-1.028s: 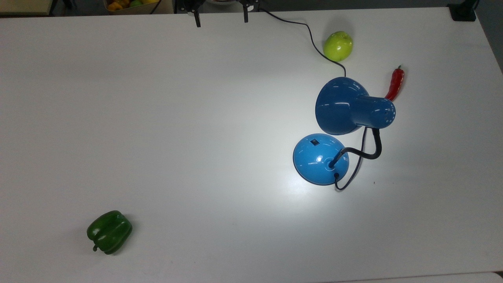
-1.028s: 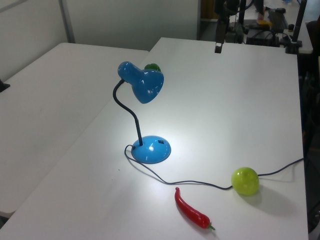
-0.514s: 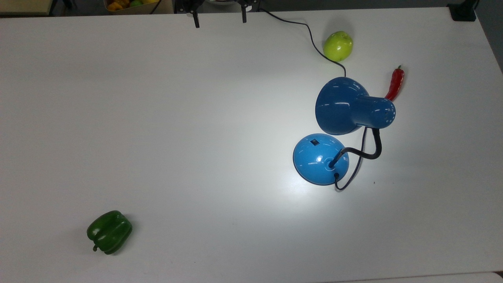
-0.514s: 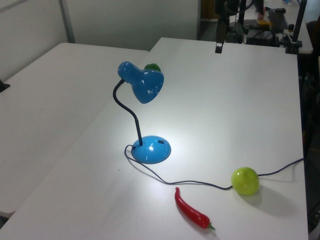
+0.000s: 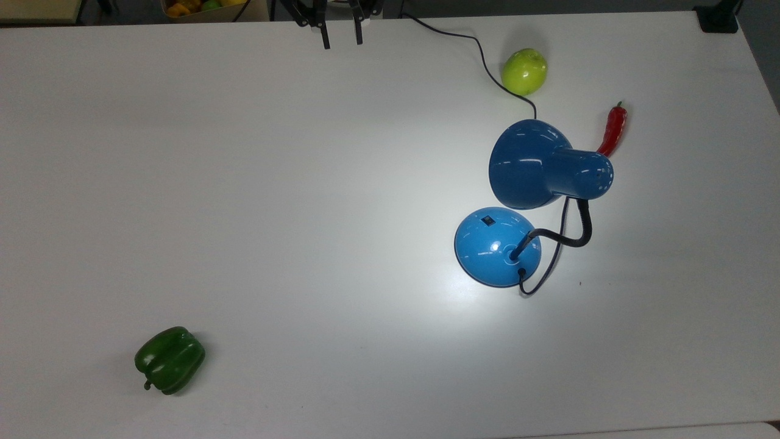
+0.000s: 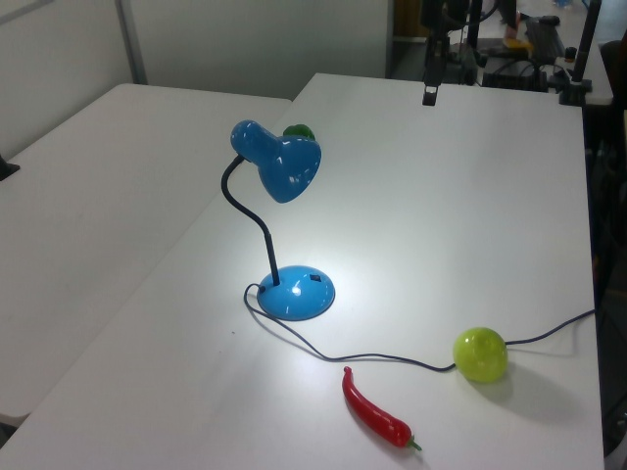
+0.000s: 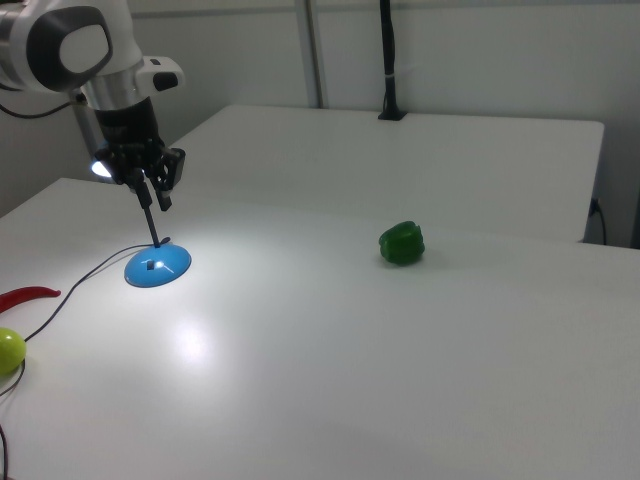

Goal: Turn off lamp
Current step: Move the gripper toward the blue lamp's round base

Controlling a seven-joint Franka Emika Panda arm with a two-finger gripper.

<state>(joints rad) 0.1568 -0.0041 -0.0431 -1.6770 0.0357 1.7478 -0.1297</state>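
Observation:
The blue lamp stands on the white table toward the top view's right, with its domed base (image 5: 496,247), a small black switch (image 5: 488,221), a black gooseneck and a bell shade (image 5: 530,164). It is lit and throws a bright pool of light on the table around the base (image 6: 297,292). Its black cord (image 5: 481,58) runs to the table's far edge. My gripper (image 5: 341,38) hangs over that far edge, well away from the lamp. It is open, with a narrow gap between its fingers and nothing held. In the right view my gripper (image 7: 155,195) appears in front of the lamp's neck, above the base (image 7: 157,267).
A green apple (image 5: 524,71) lies beside the cord, and a red chili (image 5: 612,129) sits just behind the shade. A green bell pepper (image 5: 170,358) rests at the top view's lower left. A box of fruit (image 5: 207,7) stands beyond the far edge. A second table (image 6: 88,196) adjoins.
The gripper's fingers have drawn much closer together over the last second. The lamp is still lit and has not moved.

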